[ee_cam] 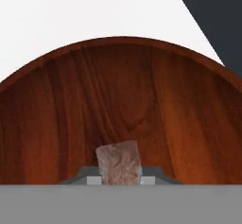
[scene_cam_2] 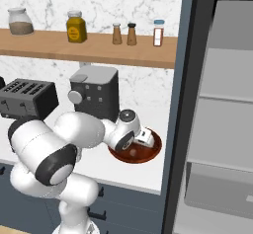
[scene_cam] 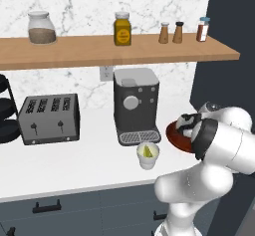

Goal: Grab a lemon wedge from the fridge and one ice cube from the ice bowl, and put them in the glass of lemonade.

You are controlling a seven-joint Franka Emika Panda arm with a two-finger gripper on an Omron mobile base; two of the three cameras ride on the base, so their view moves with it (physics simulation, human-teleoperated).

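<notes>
Reddish-brown wood grain marks the ice bowl (ee_cam: 123, 95), which is seen from just above in the hand view, with a pale, cloudy ice cube (ee_cam: 119, 163) pinched between the closed-in fingers of the gripper (ee_cam: 120, 180) low over the bowl's floor. In the left base view the ice bowl (scene_cam: 175, 135) is set on the white counter (scene_cam: 74, 165) just right of the dark coffee machine (scene_cam: 135, 105), partly hidden behind the white arm (scene_cam: 219, 145). The glass of lemonade (scene_cam: 148, 155) is placed in front of the coffee machine, near the bowl, and a yellow-green lemon wedge (scene_cam: 147, 151) is seen inside it. In the right base view the fridge (scene_cam_2: 217, 109) is shown at the right, its grey shelves exposed, and the gripper (scene_cam_2: 143, 138) is lowered into the ice bowl (scene_cam_2: 148, 154).
</notes>
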